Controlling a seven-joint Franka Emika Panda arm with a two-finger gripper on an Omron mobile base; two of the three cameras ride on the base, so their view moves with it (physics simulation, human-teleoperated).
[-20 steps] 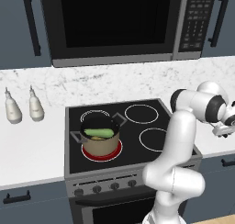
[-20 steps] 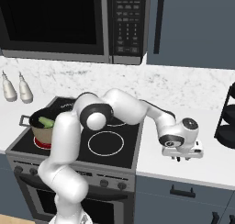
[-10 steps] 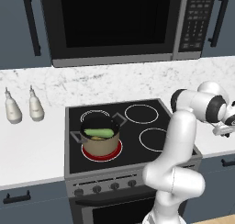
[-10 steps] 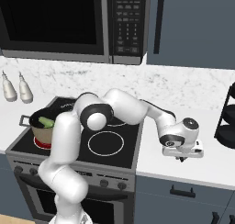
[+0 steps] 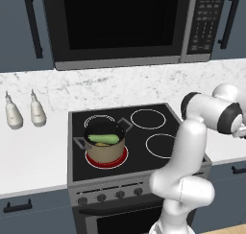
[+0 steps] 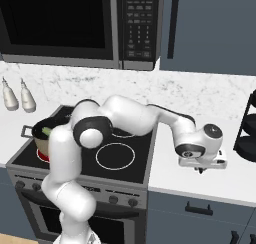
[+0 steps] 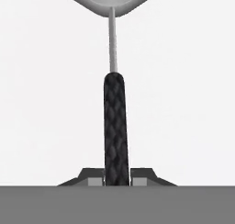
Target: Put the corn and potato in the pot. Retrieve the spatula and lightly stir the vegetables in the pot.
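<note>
1. Hand view: gripper (image 7: 117,179) has its jaws clamped tight on the spatula (image 7: 114,122), low on the dark textured handle, grey head ahead above the white counter (image 7: 183,103)
2. Light, stiff tool; a grip this far back may let the head sag
3. Pot (image 5: 104,147) sits on the stove's front-left burner, corn (image 5: 103,138) inside
</note>
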